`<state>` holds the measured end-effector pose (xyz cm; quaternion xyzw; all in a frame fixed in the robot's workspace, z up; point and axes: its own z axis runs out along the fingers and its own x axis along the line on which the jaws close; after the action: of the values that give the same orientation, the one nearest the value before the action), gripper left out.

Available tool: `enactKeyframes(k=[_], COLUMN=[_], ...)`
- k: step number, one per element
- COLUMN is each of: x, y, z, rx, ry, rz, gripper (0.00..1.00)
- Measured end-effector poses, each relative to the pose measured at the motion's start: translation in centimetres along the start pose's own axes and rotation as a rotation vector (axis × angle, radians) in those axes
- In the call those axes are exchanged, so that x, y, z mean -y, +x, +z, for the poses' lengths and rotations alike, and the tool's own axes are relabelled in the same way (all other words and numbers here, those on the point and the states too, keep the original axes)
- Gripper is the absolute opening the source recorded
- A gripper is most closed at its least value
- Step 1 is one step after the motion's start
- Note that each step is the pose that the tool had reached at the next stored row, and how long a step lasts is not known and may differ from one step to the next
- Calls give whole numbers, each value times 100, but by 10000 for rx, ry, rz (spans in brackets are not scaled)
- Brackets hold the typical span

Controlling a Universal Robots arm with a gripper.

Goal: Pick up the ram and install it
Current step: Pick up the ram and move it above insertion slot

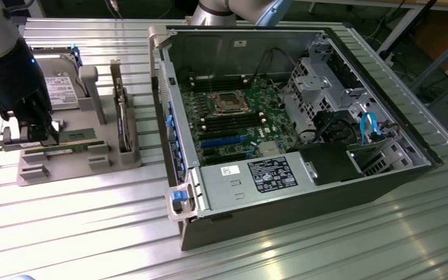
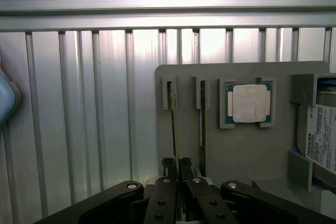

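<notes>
Here pincer (image 2: 176, 164) pinches ram (image 2: 172, 119) upright above holder (image 2: 241, 145); second stick (image 2: 202, 114), processor (image 2: 248, 103) just beside.

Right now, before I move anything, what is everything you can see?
table: one, silver, ribbed, under everything
case: one, black, open, on the exterior view's right
motherboard: one, green, inside the case
holder: one, grey, on the table at the exterior view's left of the case
ram: one, green, on edge above a holder slot, between the hand's fingers
second ram: one, green, on edge in the next slot
processor: one, silver, in the holder's square recess
hard drive: one, silver with a white label, in the holder beside the processor
arm: one, grey and black, above the holder
hand: one, black, shut on the ram
</notes>
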<state>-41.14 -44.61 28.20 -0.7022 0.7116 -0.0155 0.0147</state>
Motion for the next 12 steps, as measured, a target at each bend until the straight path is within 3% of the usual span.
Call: enactKeyframes(k=[12], x=[21], y=[1], z=[-493], rx=[22], ry=[0], rz=[1], gripper=[14])
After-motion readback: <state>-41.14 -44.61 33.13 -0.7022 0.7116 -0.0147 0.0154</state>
